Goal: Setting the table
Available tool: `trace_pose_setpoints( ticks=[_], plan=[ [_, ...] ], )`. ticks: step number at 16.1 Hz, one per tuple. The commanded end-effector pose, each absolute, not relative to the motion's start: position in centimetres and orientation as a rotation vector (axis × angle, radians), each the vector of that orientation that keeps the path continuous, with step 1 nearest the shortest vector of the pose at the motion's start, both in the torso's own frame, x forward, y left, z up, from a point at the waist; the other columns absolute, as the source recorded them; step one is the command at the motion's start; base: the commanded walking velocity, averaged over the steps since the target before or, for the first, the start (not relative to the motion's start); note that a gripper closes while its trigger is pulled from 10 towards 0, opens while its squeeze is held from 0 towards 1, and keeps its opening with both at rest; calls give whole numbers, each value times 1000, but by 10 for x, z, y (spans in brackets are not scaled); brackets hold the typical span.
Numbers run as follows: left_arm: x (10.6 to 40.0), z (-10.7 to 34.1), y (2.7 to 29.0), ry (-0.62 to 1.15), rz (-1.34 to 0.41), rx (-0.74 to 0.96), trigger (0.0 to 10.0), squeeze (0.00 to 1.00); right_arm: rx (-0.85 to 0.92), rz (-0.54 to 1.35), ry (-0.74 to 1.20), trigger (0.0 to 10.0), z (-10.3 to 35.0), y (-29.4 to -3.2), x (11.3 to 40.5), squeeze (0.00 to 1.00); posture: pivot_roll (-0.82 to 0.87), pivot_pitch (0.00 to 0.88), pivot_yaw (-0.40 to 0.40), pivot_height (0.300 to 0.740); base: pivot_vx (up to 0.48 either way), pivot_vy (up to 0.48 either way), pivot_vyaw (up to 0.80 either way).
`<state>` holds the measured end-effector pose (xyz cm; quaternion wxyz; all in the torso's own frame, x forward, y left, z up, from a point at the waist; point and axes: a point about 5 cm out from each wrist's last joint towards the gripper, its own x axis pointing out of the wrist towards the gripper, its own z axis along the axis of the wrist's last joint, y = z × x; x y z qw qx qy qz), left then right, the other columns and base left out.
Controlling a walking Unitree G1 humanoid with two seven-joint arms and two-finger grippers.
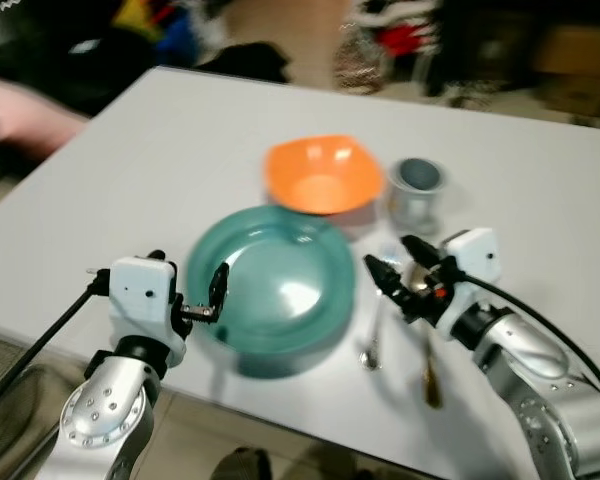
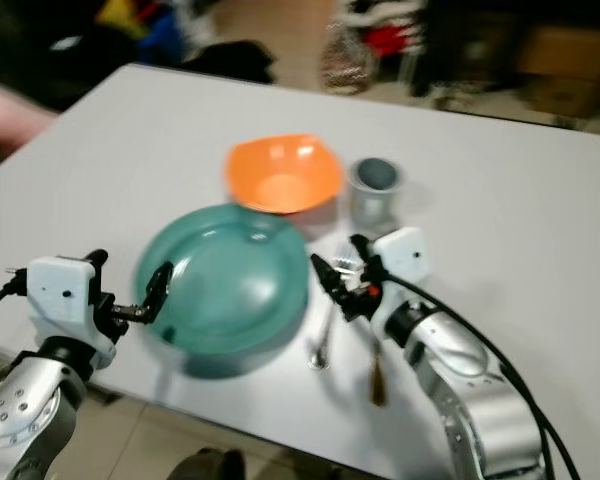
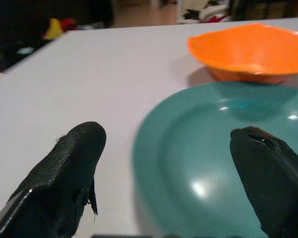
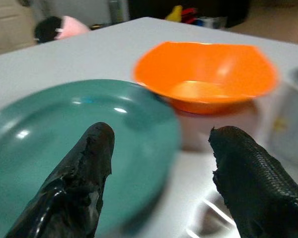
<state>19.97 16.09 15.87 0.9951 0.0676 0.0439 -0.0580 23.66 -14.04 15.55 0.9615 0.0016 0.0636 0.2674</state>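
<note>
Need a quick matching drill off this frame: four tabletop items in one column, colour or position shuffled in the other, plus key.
Items
1. plate
2. bowl
3. cup
4. spoon

Descriptions
A. orange, behind the plate
B. grey, right of the bowl
C. teal, between the two end effectors
D. lying flat, right of the plate

Pairs: 1-C, 2-A, 3-B, 4-D

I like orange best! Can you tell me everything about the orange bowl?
The bowl is bright orange, shiny like plastic, with a wavy, rather squarish rim. It looks empty and sits upright on the white table, just behind the teal plate and left of the grey cup. Its near edge comes very close to the plate; blur hides whether they touch. Neither gripper touches it.
</note>
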Motion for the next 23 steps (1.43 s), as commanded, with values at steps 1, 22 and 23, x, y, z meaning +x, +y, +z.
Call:
trace_pose_setpoints(
  ticks=[1, 22, 23],
  plan=[
    [198, 164, 157, 53, -112, 163, 10000, 0, 4, 541, 136, 10000, 158, -137, 235, 0, -106, 66, 68, 740, 0, 0, 800],
    [205, 162, 159, 69, -13, 123, 10000, 0, 20, 544, 198, 10000, 157, -132, 252, 0, -79, 47, 38, 740, 0, 0, 800],
    [204, 161, 160, 72, -7, 122, 10000, 0, 34, 543, 202, 10000, 157, -132, 252, 0, -78, 48, 37, 740, 0, 0, 800]
  ],
)
